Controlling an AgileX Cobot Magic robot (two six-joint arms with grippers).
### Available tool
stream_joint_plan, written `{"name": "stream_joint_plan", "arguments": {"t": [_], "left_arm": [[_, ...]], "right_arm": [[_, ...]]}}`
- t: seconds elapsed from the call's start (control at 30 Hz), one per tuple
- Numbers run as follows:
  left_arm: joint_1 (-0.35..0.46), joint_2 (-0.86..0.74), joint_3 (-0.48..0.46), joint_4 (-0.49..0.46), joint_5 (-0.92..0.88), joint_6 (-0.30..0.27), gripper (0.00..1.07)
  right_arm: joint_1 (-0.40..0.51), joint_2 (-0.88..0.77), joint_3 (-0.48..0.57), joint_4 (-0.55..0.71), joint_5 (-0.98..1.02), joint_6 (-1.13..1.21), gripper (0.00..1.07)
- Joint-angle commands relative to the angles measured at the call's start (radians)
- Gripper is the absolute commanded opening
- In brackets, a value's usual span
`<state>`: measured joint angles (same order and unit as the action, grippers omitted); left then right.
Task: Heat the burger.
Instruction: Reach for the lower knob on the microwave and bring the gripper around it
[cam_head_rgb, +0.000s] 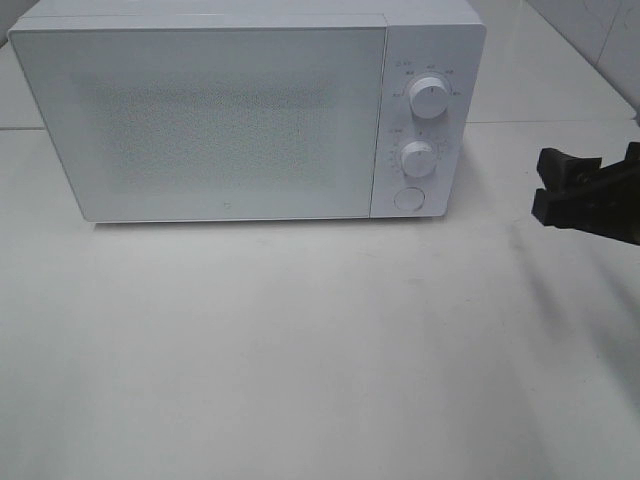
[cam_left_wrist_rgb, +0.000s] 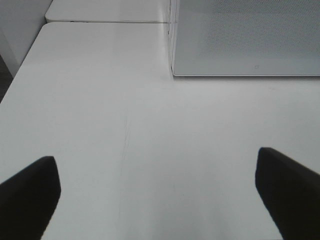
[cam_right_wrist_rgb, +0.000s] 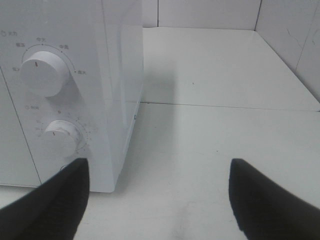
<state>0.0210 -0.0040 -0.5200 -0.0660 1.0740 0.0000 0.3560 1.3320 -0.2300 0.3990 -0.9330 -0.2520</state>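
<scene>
A plain white table (cam_head_rgb: 300, 350) fills nearly everything I see, matte and bare in front of me. A thin seam (cam_head_rgb: 560, 123) runs across it from left to right towards the far side. Beyond the far right corner stands a wall of pale tiles (cam_right_wrist_rgb: 285, 30). In my left wrist view a few faint scratches (cam_left_wrist_rgb: 125, 135) mark the surface.

A white microwave (cam_head_rgb: 220, 110) stands at the far side of the table, across the seam, with its front towards me. Its door (cam_head_rgb: 200, 120) is shut, and the dotted panel in it lets nothing show through. On the strip to the right of the door sit an upper knob (cam_head_rgb: 430, 98), a lower knob (cam_head_rgb: 418, 158) and a round button (cam_head_rgb: 408, 198) below them.

My right gripper (cam_head_rgb: 543, 187) hangs near the microwave's right side at about the height of the lower knob, apart from it. The jaws are spread wide with nothing between them. My left gripper (cam_left_wrist_rgb: 155, 165) is over the near left part of the table, short of the door's lower left corner, also spread wide and empty.

The burger shows in none of my views. With the shut door in the way, I cannot tell where it is.
</scene>
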Motion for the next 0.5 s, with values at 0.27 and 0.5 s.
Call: {"name": "stream_joint_plan", "arguments": {"t": [0.27, 0.5], "left_arm": [[0.001, -0.025, 0.003, -0.006, -0.008, 0.000, 0.98], [0.001, -0.025, 0.003, -0.006, -0.008, 0.000, 0.98]], "right_arm": [[0.268, 0.147, -0.006, 0.307, -0.238, -0.092, 0.75], [0.367, 0.230, -0.082, 0.406, -0.250, -0.146, 0.75]]}}
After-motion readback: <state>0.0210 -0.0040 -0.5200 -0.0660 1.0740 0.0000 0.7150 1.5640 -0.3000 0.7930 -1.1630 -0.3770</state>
